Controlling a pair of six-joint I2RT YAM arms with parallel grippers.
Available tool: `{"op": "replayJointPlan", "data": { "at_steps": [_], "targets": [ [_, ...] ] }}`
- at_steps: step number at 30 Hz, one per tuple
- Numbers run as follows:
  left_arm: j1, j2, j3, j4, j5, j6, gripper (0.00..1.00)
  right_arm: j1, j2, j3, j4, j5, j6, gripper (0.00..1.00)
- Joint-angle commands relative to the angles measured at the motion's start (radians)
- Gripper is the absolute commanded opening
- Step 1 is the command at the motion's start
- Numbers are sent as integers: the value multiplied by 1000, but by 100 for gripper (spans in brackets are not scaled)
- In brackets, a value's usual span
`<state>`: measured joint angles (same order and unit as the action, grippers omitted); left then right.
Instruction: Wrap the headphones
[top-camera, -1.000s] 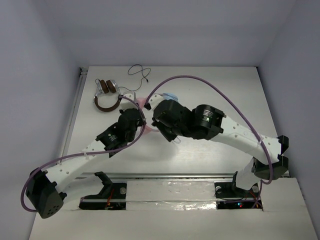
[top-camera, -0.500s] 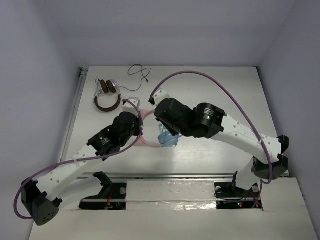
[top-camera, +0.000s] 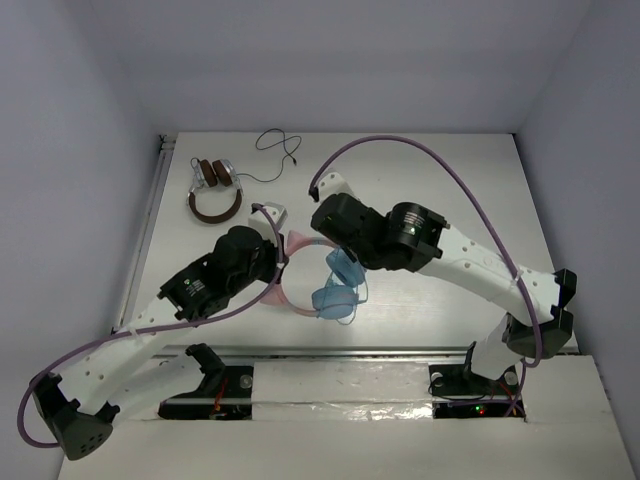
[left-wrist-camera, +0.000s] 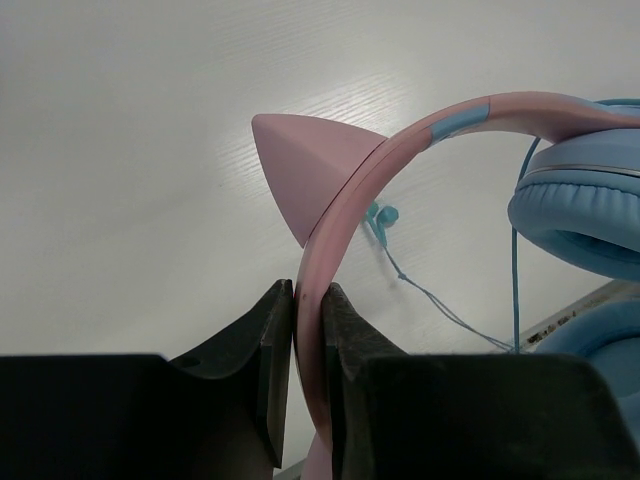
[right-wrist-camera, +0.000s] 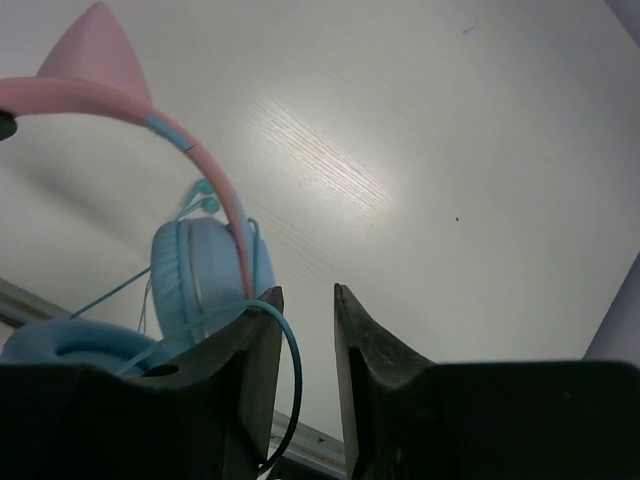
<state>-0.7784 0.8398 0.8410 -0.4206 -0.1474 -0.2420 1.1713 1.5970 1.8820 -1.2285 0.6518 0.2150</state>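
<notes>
While the left end effector (left-wrist-camera: 307, 300) clamps the headphones (left-wrist-camera: 585, 215) (pink headband (left-wrist-camera: 430, 122)), the right end effector (right-wrist-camera: 307, 297) stands slightly parted.

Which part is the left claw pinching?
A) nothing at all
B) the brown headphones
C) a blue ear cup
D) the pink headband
D: in the left wrist view, the left gripper is shut on the headband, just below a cat ear.
</notes>
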Motion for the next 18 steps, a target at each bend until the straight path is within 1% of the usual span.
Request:
{"op": "replayJointPlan", "data": {
  "at_steps": [1,2,3,8,11,12,14,17,18],
  "targets": [
    [-4,-24,61,54,83,13,0,-24,-20,0,9,121,38,33],
    [-4,-31,59,59,92,13,0,-41,-25,-6,18,138,47,34],
    [-4,-36,59,60,104,17,0,-53,-37,-26,46,150,59,39],
    [-4,-41,67,75,105,12,0,-110,-72,-99,121,141,72,48],
    [-4,-44,63,104,143,12,0,-160,-86,-142,153,137,72,48],
    [-4,-42,64,111,187,13,0,-171,-92,-155,196,120,57,48],
    [-4,-44,69,123,207,15,0,-211,-109,-185,240,102,41,48],
    [-4,-48,79,138,241,9,0,-235,-130,-222,303,86,34,48],
    [-4,-51,84,144,264,6,0,-254,-138,-236,349,45,26,48]
  ]
}}
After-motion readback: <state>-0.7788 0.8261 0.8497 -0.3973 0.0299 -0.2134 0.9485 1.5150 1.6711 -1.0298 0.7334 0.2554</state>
